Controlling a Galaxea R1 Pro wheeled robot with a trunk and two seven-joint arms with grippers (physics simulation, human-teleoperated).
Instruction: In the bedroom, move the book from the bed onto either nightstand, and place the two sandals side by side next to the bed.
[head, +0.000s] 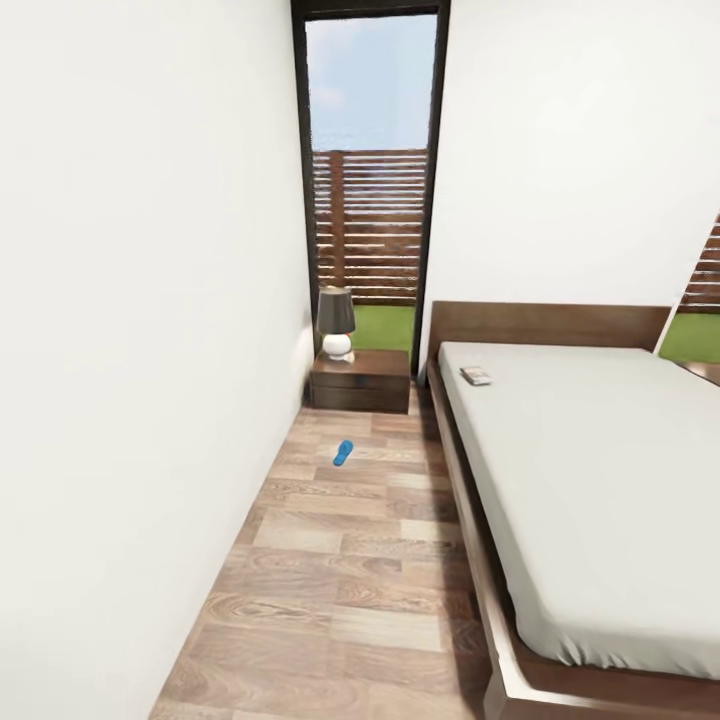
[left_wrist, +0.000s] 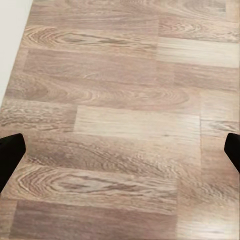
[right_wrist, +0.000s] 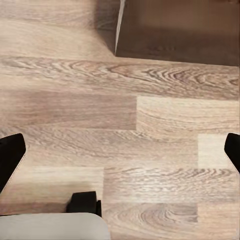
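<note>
Left gripper (left_wrist: 120, 145): mine, spread wide, both black fingertips at the far edges of the left wrist view, nothing between them but bare floor (left_wrist: 125, 100).
Right gripper (right_wrist: 120, 150): released too, fingertips far apart over the planks, holding nothing.
Left wrist view extra: a strip of white wall (left_wrist: 10, 35) at one corner, where the planks stop.
Right wrist view extra: a dark brown wooden block (right_wrist: 180, 30) standing on the floor, with a pale edge along one side; I cannot tell what it belongs to. A black wheel (right_wrist: 84, 201) and a grey-white curved body part (right_wrist: 50, 226) show near my fingers.
Book (head: 476, 376): lying flat on the bed (head: 600, 480), near the headboard (head: 550, 325) and close to the edge that faces the nightstand.
Nightstand (head: 360, 382): against the far wall below the window (head: 370, 160), just beside the bed's head end, carrying a lamp (head: 336, 325) with a dark shade and white base.
Sandal (head: 343, 452): one blue one on the floor in the aisle, a little in front of the nightstand, apart from the bed.
Floor: brown wood planks, a narrow aisle between the left wall and the bed.
Room: white walls, tall dark-framed window showing a slatted fence, grass and sky.
</note>
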